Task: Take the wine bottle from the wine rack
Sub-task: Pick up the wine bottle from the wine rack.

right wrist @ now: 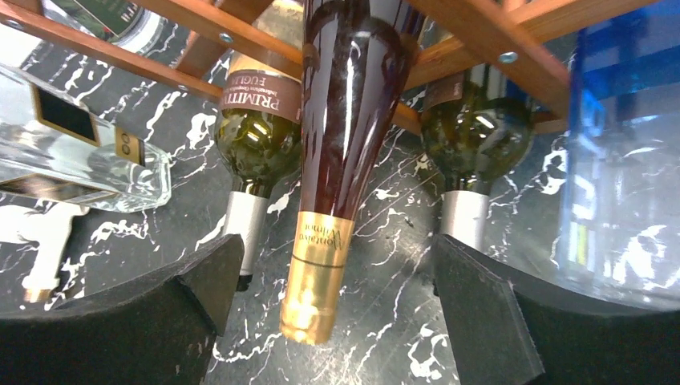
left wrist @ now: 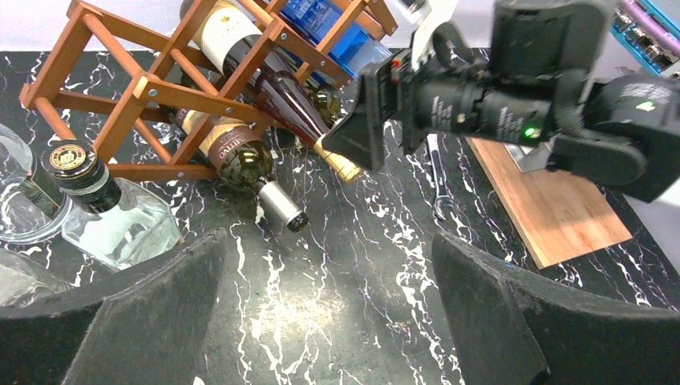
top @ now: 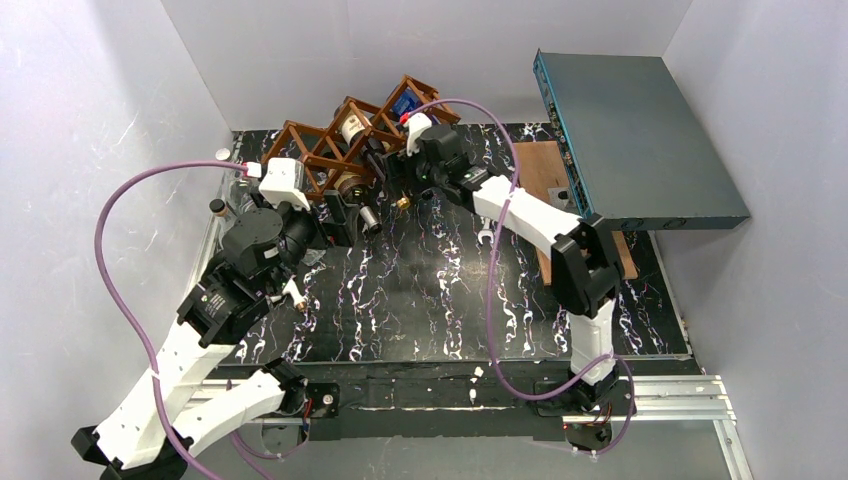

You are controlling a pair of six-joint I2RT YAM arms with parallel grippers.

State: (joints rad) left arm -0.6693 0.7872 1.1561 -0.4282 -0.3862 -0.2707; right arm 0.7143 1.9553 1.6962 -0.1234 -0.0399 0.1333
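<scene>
Right hand (right wrist: 337, 265) is gaping, fingers apart either side of gold-capped neck of wine bottle (right wrist: 350, 120) lying in wine rack (right wrist: 481, 44) at frame's upper centre; left hand (left wrist: 329, 257) is hovering spread apart over desk (left wrist: 321, 321).

Three wine bottles (right wrist: 345, 120) (right wrist: 257, 144) (right wrist: 473, 136), one blue bottle (right wrist: 617, 160), one wine rack (left wrist: 144, 84).

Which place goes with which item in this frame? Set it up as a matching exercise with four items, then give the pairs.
Items:
1. dark red bottle
2. clear bottle
3. wooden board
4. blue bottle

Places:
A. partly under the grey box
B. in the wine rack's far end cell
C. neck between the right gripper's open fingers
D. on the table, outside the wine rack

Pairs: 1-C, 2-D, 3-A, 4-B
</scene>
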